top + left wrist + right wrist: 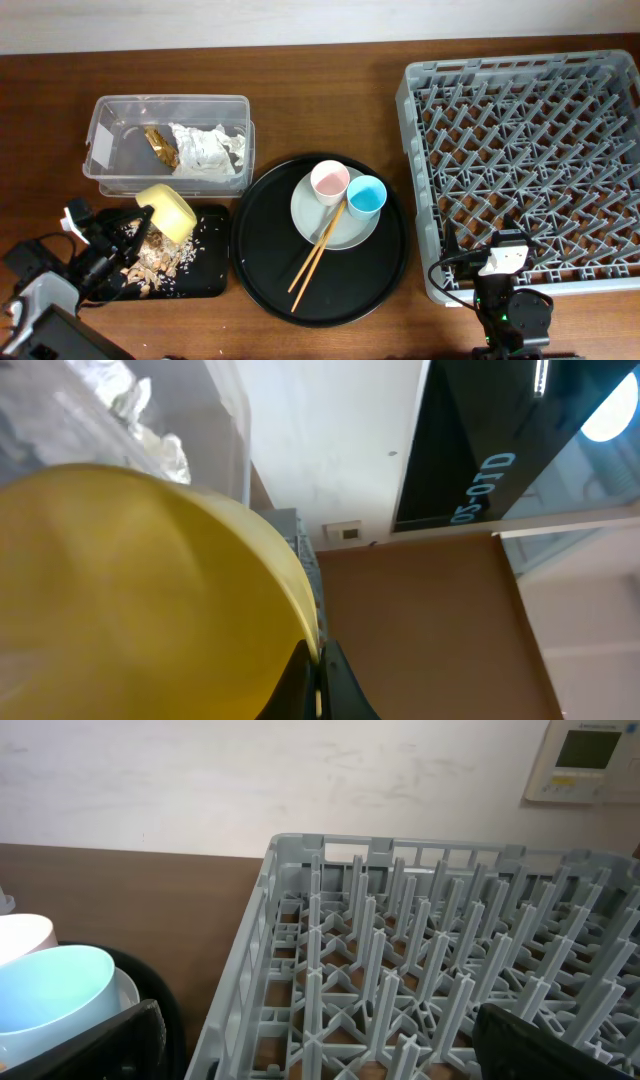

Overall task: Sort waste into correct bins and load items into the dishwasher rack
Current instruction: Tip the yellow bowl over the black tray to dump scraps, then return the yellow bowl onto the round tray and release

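The left gripper point(318, 672) is clamped on the rim of the yellow bowl point(170, 210), its two dark fingers point(345, 695) pinching the edge from either side in the left wrist view. Seen from overhead, the bowl is tipped on its side above the near-left part of the table, over the far end of the shallow black tray point(205, 285). Beige-brown food scraps point(155, 262) lie scattered on the tray below and just in front of the bowl.

Just behind the tray stands the clear plastic box point(170, 100), with the crumpled white napkin point(208, 148) and the brown-gold wrapper point(160, 146) inside it, side by side.

The right gripper point(315, 1015) holds nothing, its jaws spread wide. It hangs at the near edge of the grey dishwasher rack point(520, 170), which fills the right side of the table, and faces across the rack's upright pegs.

Between the two arms sits the large round black tray point(375, 270). On it rests the pale plate point(350, 235), carrying the pink cup point(329, 182) and the light-blue cup point(366, 195) close together. The two wooden chopsticks point(318, 250) lean from the plate down onto the tray. All of these lie to the left of the right gripper and well apart from the left one; the blue cup is the nearest to the right gripper's left finger in the right wrist view.
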You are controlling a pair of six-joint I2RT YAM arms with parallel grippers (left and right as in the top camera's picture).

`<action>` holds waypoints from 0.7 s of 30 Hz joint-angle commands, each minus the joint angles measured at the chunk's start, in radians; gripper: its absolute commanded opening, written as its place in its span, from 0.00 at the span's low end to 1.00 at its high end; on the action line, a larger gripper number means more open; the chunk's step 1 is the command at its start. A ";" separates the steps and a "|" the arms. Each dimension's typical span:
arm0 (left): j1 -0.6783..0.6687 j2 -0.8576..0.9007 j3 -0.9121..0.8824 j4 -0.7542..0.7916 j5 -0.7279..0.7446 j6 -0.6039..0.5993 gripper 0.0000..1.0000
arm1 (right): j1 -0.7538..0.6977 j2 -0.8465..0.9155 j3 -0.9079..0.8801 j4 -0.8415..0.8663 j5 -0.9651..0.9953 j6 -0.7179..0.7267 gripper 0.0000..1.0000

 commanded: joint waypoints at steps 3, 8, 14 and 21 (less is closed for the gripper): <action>0.003 -0.257 0.002 0.022 0.037 -0.039 0.00 | -0.007 -0.005 -0.005 -0.005 0.002 0.002 0.99; 0.003 -0.281 0.002 0.050 0.037 -0.098 0.00 | -0.007 -0.005 -0.005 -0.005 0.002 0.002 0.99; 0.009 -0.316 0.002 0.054 0.021 -0.099 0.00 | -0.007 -0.005 -0.005 -0.005 0.002 0.002 0.99; -0.323 -0.656 0.048 -0.185 -0.580 -0.172 0.00 | -0.007 -0.005 -0.005 -0.005 0.002 0.002 0.99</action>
